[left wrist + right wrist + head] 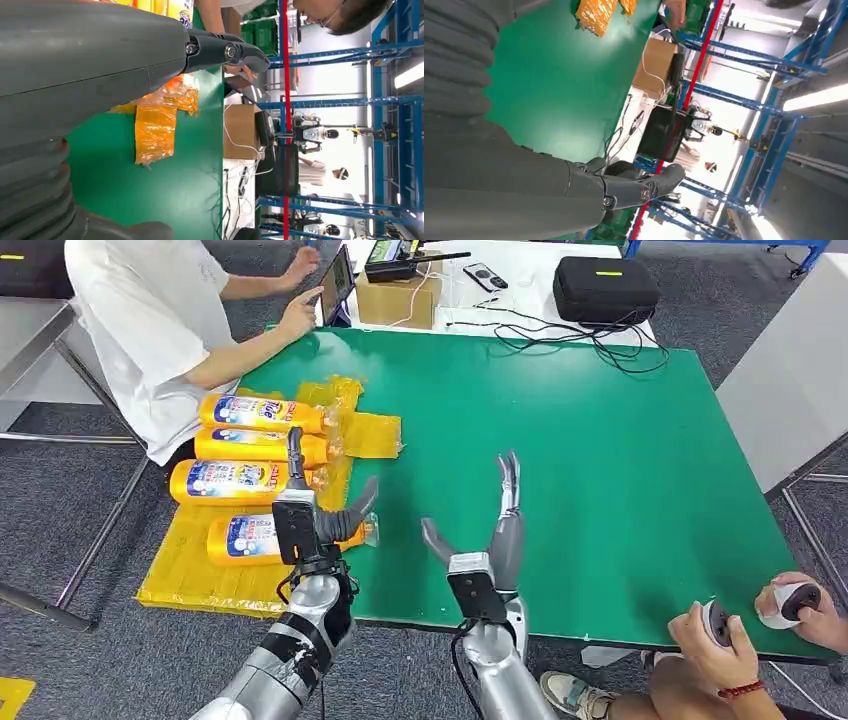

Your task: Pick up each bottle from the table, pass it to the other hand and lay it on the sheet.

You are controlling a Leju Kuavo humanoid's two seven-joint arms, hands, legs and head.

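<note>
Several yellow bottles with blue-and-white labels lie side by side on the yellow sheet (200,570) at the green table's left edge; the nearest bottle (250,537) lies just behind my left hand (312,518). That hand hovers over the sheet's near right part, fingers apart and empty. My right hand (490,540) stands over the bare green table (560,440) near its front edge, fingers spread, holding nothing. The left wrist view shows my left hand's fingers (225,50) extended above crumpled yellow sheet (157,127).
A person in a white shirt (150,320) sits at the table's far left beside the sheet. Another person's hands (720,635) hold controllers at the front right corner. A cardboard box (398,295), a black case (605,288) and cables lie on the white table behind.
</note>
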